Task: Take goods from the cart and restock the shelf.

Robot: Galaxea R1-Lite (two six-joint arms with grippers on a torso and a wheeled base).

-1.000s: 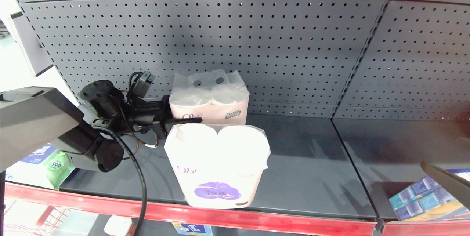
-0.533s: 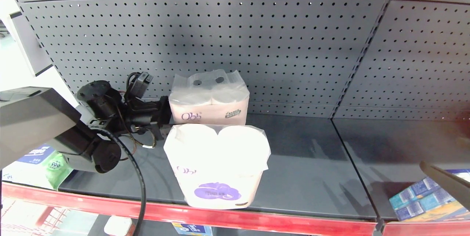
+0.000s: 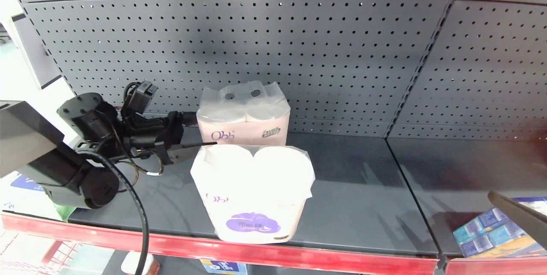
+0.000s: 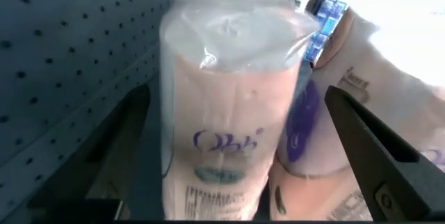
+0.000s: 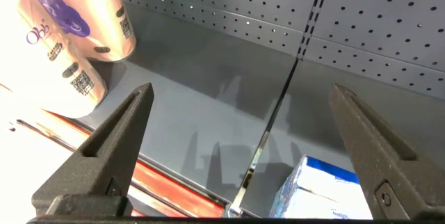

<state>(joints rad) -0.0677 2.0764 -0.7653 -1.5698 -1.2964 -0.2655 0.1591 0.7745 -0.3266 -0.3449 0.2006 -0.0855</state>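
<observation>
Two plastic-wrapped packs of toilet rolls stand on the grey shelf (image 3: 363,189). The rear pack (image 3: 243,114) is close to the pegboard wall, and the front pack (image 3: 252,189) with a purple label is near the red shelf edge. My left gripper (image 3: 194,130) is open just left of the rear pack, with nothing held. In the left wrist view the rear pack (image 4: 229,113) stands ahead of the open left gripper (image 4: 236,93), and the front pack (image 4: 389,57) is beside it. My right gripper (image 5: 241,90) is open over bare shelf, with the front pack (image 5: 69,36) off to one side.
Blue boxes (image 3: 491,228) lie at the shelf's lower right, also visible as a blue box (image 5: 327,189) in the right wrist view. A red rail (image 3: 299,258) runs along the shelf front. The pegboard wall (image 3: 299,52) closes the back. Free shelf lies right of the packs.
My left gripper has drawn back to the left, off the rear pack, which stays standing in place. The front pack and right arm have not moved.
</observation>
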